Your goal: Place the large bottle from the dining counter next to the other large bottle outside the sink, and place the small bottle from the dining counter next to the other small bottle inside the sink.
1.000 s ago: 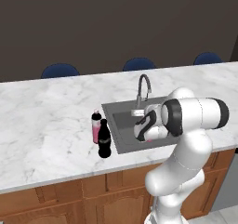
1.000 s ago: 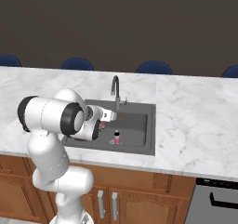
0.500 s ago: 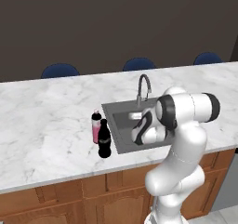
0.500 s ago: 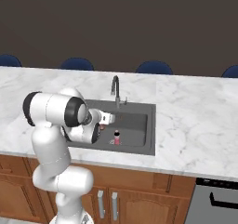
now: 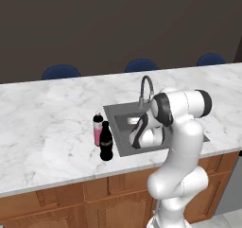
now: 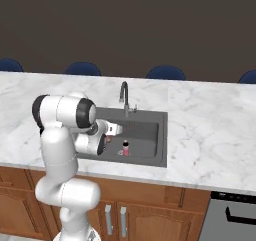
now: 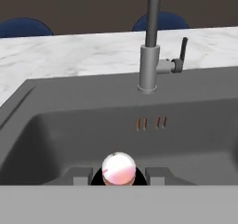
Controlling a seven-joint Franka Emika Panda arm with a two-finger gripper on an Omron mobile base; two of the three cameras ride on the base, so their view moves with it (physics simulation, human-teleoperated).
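Note:
My gripper [image 7: 119, 174] is down inside the dark grey sink [image 7: 69, 102], shut on the small bottle [image 7: 119, 167], whose pale top shows between the fingertips [image 7: 158, 174]. In the right base view the gripper [image 6: 110, 138] hangs just left of the other small bottle [image 6: 125, 147], which stands upright on the basin floor. The black large bottle [image 5: 106, 142] stands on the dining counter [image 5: 47, 127] left of the sink [image 5: 113, 111], close beside the pink-red other large bottle [image 5: 98, 127].
A chrome gooseneck faucet [image 7: 151, 42] with a side lever rises at the back rim of the basin. Blue stools [image 5: 60, 72] line the far side of the counter. Wooden cabinets [image 6: 165, 210] run under the counter.
The arm's upper links have swung a little to the left in the left base view. The hand stays low in the basin with the small bottle still held.

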